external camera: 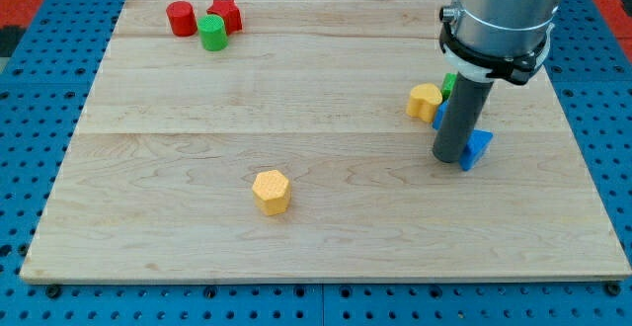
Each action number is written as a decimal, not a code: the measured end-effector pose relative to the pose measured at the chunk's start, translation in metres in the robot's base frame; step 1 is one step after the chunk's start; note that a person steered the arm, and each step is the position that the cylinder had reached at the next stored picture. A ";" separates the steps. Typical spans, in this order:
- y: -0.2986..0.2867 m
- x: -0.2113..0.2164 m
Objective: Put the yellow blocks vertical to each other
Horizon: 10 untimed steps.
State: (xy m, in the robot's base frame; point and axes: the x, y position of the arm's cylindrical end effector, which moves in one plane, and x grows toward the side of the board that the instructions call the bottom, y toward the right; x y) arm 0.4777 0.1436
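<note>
A yellow hexagonal block [271,191] lies alone at the board's lower middle. A second yellow block [425,101], heart-like in shape, lies at the right, touching a blue block [440,115] partly hidden behind my rod. My tip [453,158] rests on the board just right of and below that yellow block, a little apart from it. Another blue block [478,147] touches the rod's right side. A green block [448,83] peeks out behind the rod, above the yellow one.
At the view's top left, a red cylinder [181,18], a green cylinder [212,33] and a red star-shaped block [226,14] cluster together. The wooden board [316,237] sits on a blue perforated table.
</note>
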 end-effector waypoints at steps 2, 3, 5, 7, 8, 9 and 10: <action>-0.052 0.117; -0.157 0.120; -0.194 0.031; -0.082 -0.038; -0.126 -0.020; -0.152 -0.031; -0.118 -0.066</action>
State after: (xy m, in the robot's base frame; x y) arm 0.4115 0.0257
